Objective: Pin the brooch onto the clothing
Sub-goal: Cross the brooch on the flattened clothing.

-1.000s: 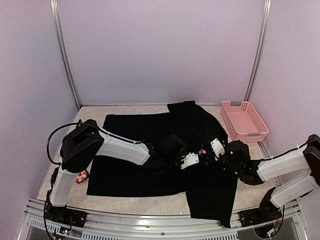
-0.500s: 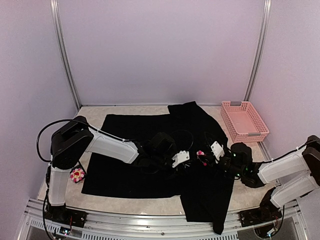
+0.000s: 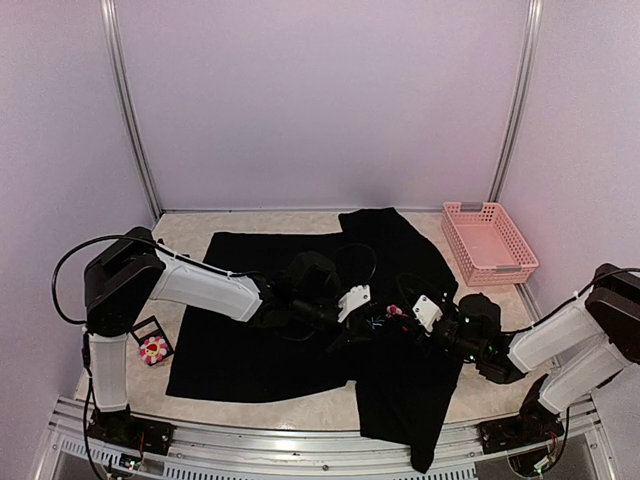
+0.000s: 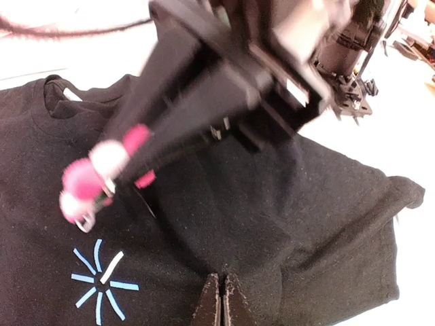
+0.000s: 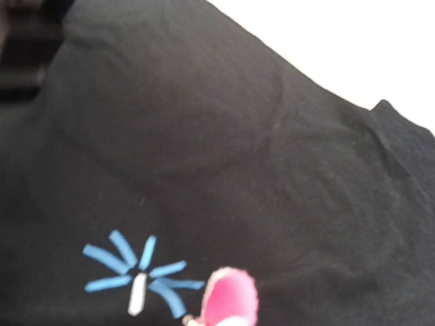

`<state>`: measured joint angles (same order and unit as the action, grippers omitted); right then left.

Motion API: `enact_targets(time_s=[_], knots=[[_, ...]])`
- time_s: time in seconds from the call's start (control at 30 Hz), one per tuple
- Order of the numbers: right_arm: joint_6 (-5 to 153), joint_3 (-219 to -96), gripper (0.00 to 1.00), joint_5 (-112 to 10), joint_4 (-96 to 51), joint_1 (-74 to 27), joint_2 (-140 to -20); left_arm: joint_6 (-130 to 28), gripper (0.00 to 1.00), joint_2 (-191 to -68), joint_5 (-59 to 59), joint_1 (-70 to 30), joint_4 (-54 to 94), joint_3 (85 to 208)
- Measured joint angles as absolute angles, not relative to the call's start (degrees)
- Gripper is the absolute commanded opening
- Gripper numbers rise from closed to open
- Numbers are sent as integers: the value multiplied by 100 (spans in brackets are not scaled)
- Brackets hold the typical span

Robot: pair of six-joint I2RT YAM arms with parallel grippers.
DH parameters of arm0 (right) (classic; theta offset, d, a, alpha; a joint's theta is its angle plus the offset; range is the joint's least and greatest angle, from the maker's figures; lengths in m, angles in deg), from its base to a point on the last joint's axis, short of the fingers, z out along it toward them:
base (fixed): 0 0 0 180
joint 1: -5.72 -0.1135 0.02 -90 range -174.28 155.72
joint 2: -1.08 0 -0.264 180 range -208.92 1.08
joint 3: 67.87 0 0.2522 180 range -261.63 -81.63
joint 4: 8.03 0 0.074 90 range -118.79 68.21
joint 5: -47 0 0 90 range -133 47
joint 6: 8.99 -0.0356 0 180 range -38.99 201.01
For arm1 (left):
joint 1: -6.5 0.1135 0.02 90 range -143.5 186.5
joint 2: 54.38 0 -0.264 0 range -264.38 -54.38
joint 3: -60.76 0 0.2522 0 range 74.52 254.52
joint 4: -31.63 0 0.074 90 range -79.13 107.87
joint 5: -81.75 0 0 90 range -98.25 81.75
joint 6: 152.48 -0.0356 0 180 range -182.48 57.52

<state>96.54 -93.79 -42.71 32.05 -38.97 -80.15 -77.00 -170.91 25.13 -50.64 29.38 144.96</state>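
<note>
Now the left gripper [image 4: 222, 302] is pinching the black shirt [image 3: 240, 340], jaws tight shut. The right gripper [image 3: 405, 311] is squeezing the brooch [image 4: 92, 178], jaws nearly closed, just right of the blue star mark [image 5: 139, 272].

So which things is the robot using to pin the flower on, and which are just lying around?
For the job: the held brooch, the black T-shirt.
Just lying about: the pink basket, the other flower brooch at the table's left edge.
</note>
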Motion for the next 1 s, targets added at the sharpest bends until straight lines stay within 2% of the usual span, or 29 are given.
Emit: enact_targets(time_s=[0.37,0.77,0.83,0.93,1.0], knots=[[9753,-9322,0,-3915,3437,-4559,-8422,-7505,0,-17091,2717,-4935,3095,14491],[9012,-9102,0,-4590,3686,-4590,-8181,-7453,0,-17091,2743,-4920,3128,14452],[8909,-9080,0,-4686,3714,-4568,-8138,-7455,4,-17089,2758,-4920,3159,14415],[8743,-9003,0,-4868,3756,-4502,-8081,-7475,20,-17084,2782,-4924,3170,14389],[8651,-8992,0,-4990,3758,-4426,-8035,-7490,27,-17036,2789,-4940,3196,14338]])
